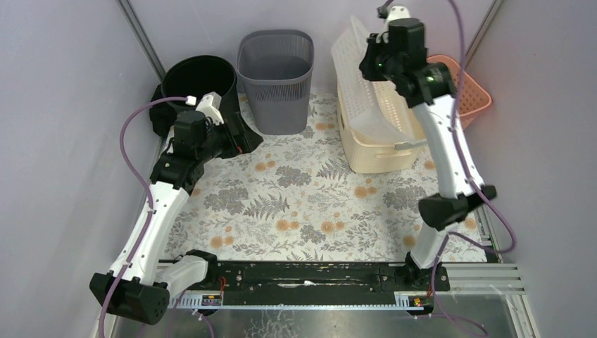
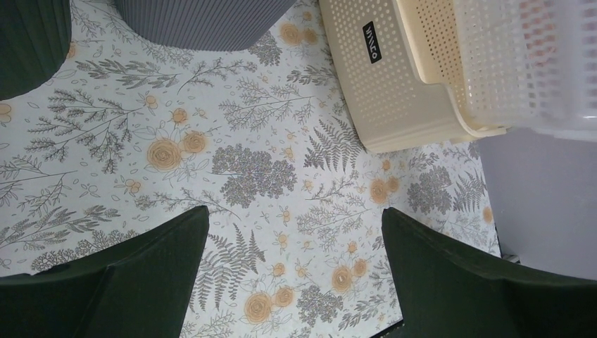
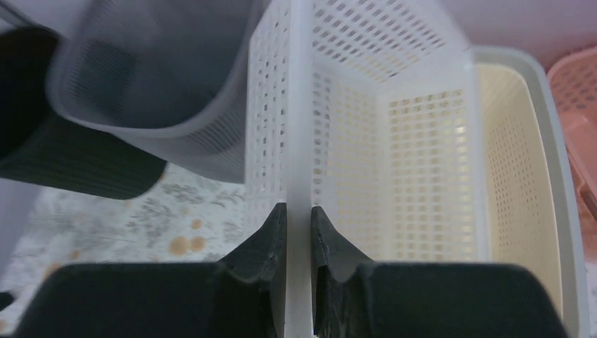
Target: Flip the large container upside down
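Back edge is crowded: black bin (image 1: 197, 77) in the left corner, grey bin (image 1: 274, 70) beside it, cream basket (image 1: 373, 158) right of centre, pink basket (image 1: 472, 91) by the right wall. The floral mat (image 1: 296, 204) is open in the middle and along the front, from the black bin across to the cream basket.

The large white basket (image 1: 359, 70) is at the back right, tilted on edge, its low end inside the cream basket and its high end near the grey bin.

Right gripper (image 3: 299, 211) is clamped on the white basket's rim, one finger on each side. Left gripper (image 2: 294, 215) is spread wide over bare mat, holding nothing.
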Controlling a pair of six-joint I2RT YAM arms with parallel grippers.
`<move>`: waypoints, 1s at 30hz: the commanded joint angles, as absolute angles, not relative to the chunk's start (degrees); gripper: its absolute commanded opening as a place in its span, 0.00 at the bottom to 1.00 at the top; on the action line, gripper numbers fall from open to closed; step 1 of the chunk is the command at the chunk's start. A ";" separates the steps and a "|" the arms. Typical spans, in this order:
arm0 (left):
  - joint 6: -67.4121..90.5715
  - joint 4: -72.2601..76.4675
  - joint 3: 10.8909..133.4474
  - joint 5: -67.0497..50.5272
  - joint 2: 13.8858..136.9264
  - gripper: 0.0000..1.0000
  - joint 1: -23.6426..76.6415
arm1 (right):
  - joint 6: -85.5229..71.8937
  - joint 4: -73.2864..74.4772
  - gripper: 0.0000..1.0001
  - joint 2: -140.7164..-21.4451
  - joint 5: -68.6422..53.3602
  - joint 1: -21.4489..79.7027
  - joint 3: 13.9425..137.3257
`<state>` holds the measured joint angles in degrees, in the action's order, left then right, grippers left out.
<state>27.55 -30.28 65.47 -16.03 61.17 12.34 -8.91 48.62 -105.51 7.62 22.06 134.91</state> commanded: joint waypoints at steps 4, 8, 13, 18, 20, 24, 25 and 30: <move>28.37 -30.59 68.46 -15.38 57.78 1.00 12.55 | -16.50 36.66 0.00 -90.34 -6.95 22.15 132.62; 29.18 -31.72 69.79 -15.14 56.09 1.00 12.52 | -24.97 28.92 0.00 -86.11 -16.72 22.07 125.37; 30.43 -33.69 70.61 -14.91 52.52 1.00 12.57 | -39.54 13.48 0.00 -79.05 -24.45 22.14 107.99; 31.57 -37.30 71.46 -14.28 46.48 1.00 12.57 | -47.95 1.42 0.00 -72.06 -24.47 23.02 88.59; 32.67 -38.00 70.83 -15.02 44.05 1.00 12.57 | -49.58 -1.02 0.00 -70.54 -23.24 24.65 83.38; 34.45 -38.62 68.26 -15.89 40.14 1.00 12.57 | -51.93 -6.50 0.00 -70.49 -19.96 29.10 74.74; 34.54 -39.04 67.97 -15.56 39.53 1.00 12.57 | -52.73 -8.16 0.00 -70.74 -19.17 30.23 72.82; 34.03 -41.38 68.83 -15.35 38.25 1.00 12.56 | -55.80 -15.28 0.00 -72.48 -12.55 36.69 66.82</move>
<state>33.36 -38.41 68.93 -15.03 38.44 12.34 -49.78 0.27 -74.43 -17.61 32.10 67.79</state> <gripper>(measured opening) 0.997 0.175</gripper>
